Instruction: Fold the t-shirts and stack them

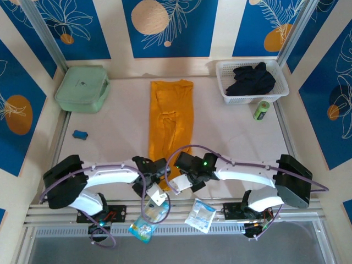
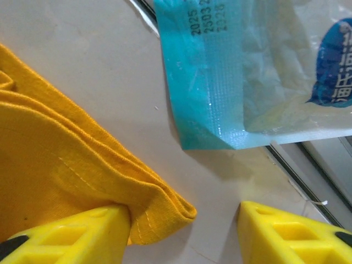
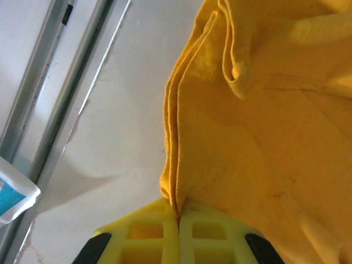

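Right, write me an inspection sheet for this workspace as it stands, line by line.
Surface: pale table, no spills seen.
Job's things: orange t-shirt folded into a long strip at centre; dark clothes, kind unclear, heaped in a white basket far right.
Clutter: mint-green zip case far left; small blue item; green canister by the basket; white packet and teal packet at the near edge.
Grippers: left gripper open, one finger against the shirt's corner; right gripper shut on the shirt's edge.
Cables: purple cable arches over the shirt's near end.
Surroundings: blue patterned wall panels; metal rails in front.
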Action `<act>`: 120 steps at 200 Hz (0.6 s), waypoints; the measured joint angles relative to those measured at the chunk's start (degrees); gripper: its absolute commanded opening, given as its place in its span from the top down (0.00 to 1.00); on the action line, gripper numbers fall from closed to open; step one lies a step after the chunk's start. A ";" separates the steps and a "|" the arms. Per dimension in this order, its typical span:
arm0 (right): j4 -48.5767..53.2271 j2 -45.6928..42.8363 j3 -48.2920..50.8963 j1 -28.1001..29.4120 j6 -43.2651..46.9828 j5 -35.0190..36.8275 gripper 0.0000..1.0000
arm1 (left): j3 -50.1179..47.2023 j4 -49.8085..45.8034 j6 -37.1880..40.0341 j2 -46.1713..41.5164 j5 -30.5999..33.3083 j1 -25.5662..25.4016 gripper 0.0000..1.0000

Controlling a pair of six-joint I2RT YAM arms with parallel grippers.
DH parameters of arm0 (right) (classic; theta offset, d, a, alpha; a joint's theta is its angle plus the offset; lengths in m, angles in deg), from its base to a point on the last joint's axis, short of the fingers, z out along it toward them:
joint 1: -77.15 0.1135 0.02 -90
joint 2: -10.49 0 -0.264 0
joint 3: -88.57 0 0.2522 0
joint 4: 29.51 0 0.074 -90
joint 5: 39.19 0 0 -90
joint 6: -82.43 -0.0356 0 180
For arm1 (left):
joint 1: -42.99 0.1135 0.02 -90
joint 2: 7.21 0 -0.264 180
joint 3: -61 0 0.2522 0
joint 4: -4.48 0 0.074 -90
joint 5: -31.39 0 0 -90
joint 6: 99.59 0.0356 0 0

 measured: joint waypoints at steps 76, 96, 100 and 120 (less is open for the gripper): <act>0.13 -4.81 0.22 0.46 -1.27 0.70 1.00 | 8.31 -6.12 -0.44 10.73 -0.37 1.11 0.62; 0.22 -5.27 0.85 0.46 -1.27 0.79 1.00 | 10.49 -8.70 -1.05 13.14 -0.44 1.16 0.72; 0.22 -5.33 0.98 0.46 -1.27 0.85 1.00 | 10.78 -9.09 -1.05 13.44 -0.50 1.16 0.75; 0.11 -5.66 1.60 0.46 -1.27 0.85 1.00 | 11.04 -10.62 -1.64 13.88 -1.18 1.31 0.93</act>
